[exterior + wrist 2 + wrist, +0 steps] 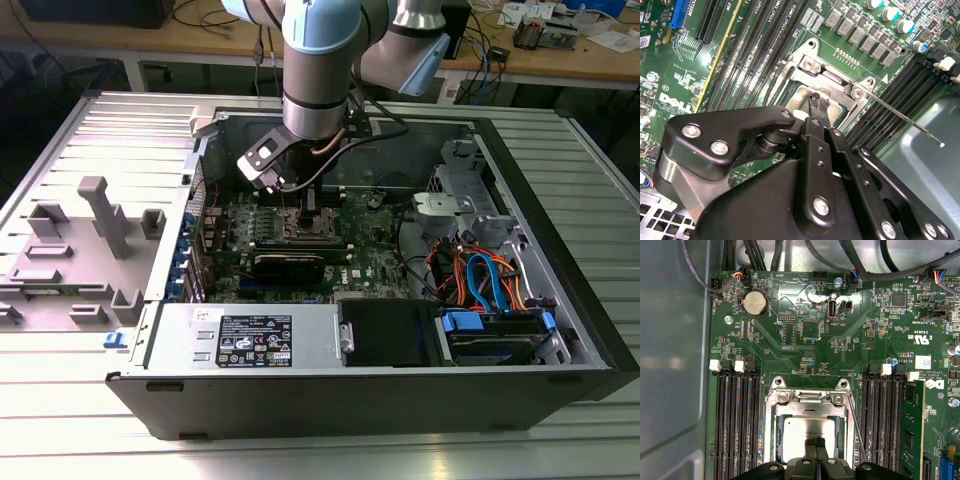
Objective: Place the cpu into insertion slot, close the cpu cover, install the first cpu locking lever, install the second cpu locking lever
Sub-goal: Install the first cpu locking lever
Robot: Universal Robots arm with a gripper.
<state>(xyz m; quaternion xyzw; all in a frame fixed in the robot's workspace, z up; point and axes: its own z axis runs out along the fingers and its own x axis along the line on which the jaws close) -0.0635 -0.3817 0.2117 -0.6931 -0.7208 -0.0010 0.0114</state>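
The insertion slot (pixel 771 421) sits on the green board between banks of memory slots, and it also shows in the exterior view (pixel 305 228). The cpu (pixel 802 432) lies flat inside it, its dull silver top showing. The cpu cover (pixel 810 410) lies down around the chip, its hinge end seen in the second wrist view (pixel 832 80). One thin locking lever (pixel 856 432) stands unlatched beside the socket, its free end (pixel 940 144) out over the case floor. My gripper (pixel 815 442) is shut, tips together right above the chip's top and holding nothing (pixel 817 102).
Long black memory slots (pixel 735 425) flank the socket, with one memory stick (pixel 912 430) installed. Cables (pixel 860 265) hang over the board's edge. The case wall (pixel 675 365) stands close by. In the exterior view a drive cage with orange and blue cables (pixel 490 285) and a grey fixture (pixel 100 215) show.
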